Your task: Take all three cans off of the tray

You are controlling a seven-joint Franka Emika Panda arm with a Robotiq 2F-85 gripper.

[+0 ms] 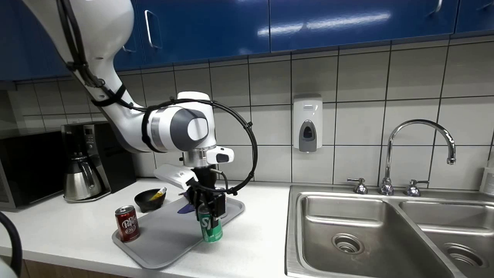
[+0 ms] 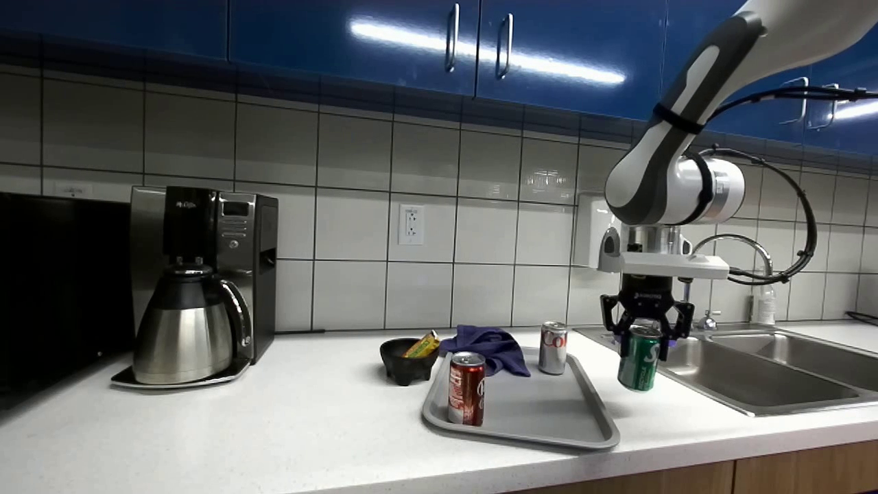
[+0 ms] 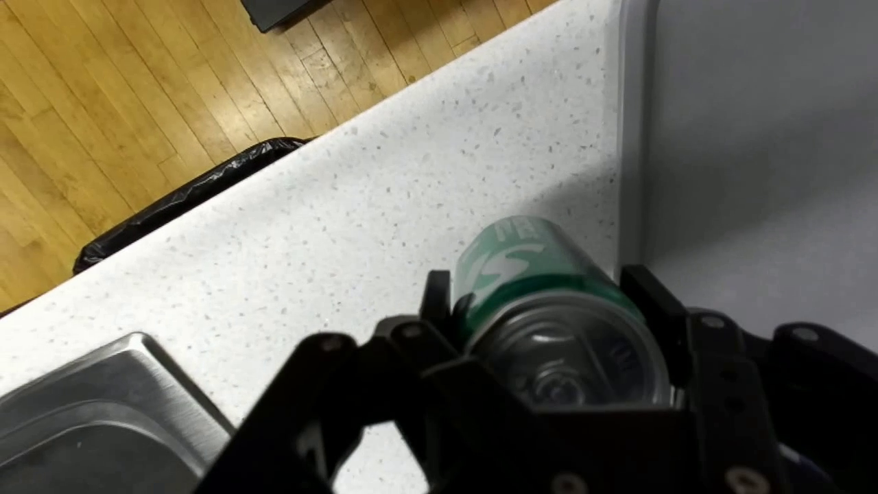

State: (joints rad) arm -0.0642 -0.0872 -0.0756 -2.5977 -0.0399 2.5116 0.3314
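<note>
My gripper (image 2: 645, 347) is shut on the green can (image 2: 638, 374), one finger on either side near its top. Tilted, the can is over the white counter just beyond the sink-side edge of the grey tray (image 2: 542, 408); whether its base touches the counter I cannot tell. The wrist view shows the can's lid (image 3: 569, 357) between the dark fingers, with the tray's rim (image 3: 634, 137) close on the right. On the tray stand the dark red can (image 1: 127, 226), at a front corner, and the silver-white can (image 2: 553, 350), farther back. The silver-white one is mostly hidden behind the gripper in an exterior view.
A purple cloth (image 2: 488, 348) lies over the tray's back edge. Beside it sits a dark bowl (image 2: 406, 363) holding a yellow packet (image 2: 422, 345). A coffee maker (image 2: 257, 288) stands farther along the counter. The steel sink (image 1: 294, 231) borders the counter on the opposite side.
</note>
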